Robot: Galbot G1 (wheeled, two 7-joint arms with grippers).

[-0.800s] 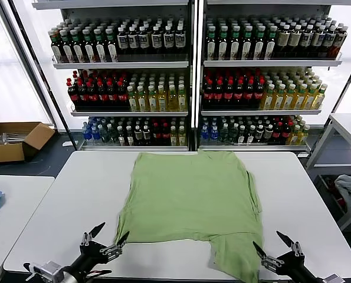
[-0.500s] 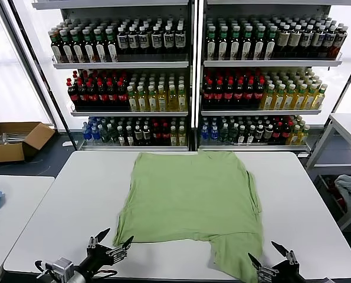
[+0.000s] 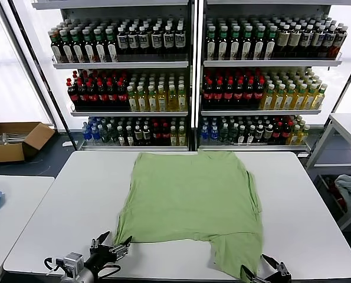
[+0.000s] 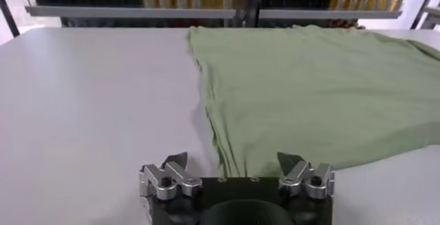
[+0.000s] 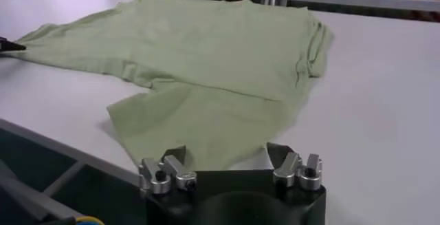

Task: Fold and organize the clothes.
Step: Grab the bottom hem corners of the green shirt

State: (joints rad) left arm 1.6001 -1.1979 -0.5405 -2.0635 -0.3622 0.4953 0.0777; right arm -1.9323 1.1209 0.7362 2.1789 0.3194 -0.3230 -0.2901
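The green shirt (image 3: pixel 193 206) lies flat, plain side up, on the worktop (image 3: pixel 69 200). Left tool (image 3: pixel 110 247) and right tool (image 3: pixel 263 268), both spread apart and empty, flank its near hem, likely poised to grab corners for folding.

Matt green cloth shirt (image 3: pixel 193 200); table (image 3: pixel 69 194) smooth, perhaps laminate.

Stood before tall bottle shelves (image 3: pixel 193 76), on white table (image 3: pixel 63 200); cardboard box (image 3: pixel 13 140) on floor, brightly lit.
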